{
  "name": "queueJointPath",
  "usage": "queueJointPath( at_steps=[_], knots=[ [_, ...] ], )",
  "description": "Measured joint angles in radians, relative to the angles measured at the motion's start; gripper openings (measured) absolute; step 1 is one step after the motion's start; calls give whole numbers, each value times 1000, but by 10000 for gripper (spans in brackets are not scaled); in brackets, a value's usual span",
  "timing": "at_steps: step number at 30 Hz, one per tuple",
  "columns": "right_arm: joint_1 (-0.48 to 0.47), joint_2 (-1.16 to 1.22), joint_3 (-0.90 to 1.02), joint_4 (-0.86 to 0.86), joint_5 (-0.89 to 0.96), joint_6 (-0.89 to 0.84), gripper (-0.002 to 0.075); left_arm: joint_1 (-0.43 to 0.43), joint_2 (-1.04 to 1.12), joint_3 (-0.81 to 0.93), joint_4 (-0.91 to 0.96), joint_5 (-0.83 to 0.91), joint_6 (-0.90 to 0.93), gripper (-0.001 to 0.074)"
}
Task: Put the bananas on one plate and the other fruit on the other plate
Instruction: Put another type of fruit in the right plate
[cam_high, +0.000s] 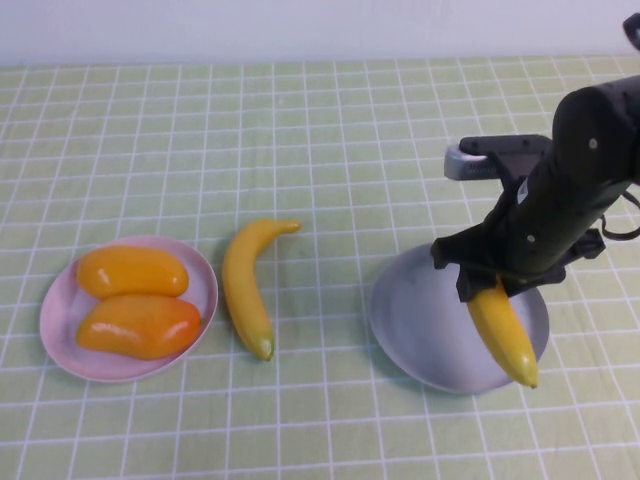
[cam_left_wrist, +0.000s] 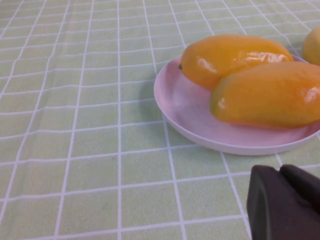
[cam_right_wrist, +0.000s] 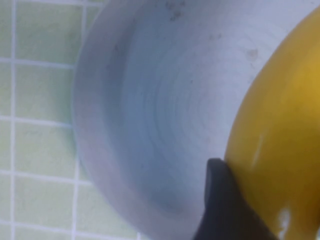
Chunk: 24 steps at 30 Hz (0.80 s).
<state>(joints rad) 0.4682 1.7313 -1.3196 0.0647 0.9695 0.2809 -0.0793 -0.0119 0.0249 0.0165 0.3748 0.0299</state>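
My right gripper (cam_high: 490, 285) is shut on a banana (cam_high: 505, 335) and holds it over the grey-blue plate (cam_high: 410, 310), its free end pointing toward the plate's near rim. In the right wrist view one dark finger (cam_right_wrist: 220, 200) presses against this banana (cam_right_wrist: 280, 150) above the plate (cam_right_wrist: 150, 115). The second banana (cam_high: 245, 285) lies on the cloth between the plates. Two orange fruits (cam_high: 132, 271) (cam_high: 138, 326) rest on the pink plate (cam_high: 60, 320). My left gripper (cam_left_wrist: 285, 200) is shut and empty, near the rim of the pink plate (cam_left_wrist: 185, 110); it is outside the high view.
A green checked cloth (cam_high: 320, 140) covers the whole table. The right arm's dark body (cam_high: 580, 160) reaches in from the right edge above the grey-blue plate.
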Motion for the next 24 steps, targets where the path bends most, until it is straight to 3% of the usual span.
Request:
queueJointPath(
  at_steps=[12, 18, 24],
  knots=[
    [0, 109, 6, 2, -69, 0, 321, 0, 0, 0, 0, 0, 0, 1],
    [0, 109, -61, -2, 3, 0, 489, 0, 0, 0, 0, 0, 0, 1],
    [2, 109, -212, 19, 147, 2, 484, 0, 0, 0, 0, 0, 0, 1]
  ],
)
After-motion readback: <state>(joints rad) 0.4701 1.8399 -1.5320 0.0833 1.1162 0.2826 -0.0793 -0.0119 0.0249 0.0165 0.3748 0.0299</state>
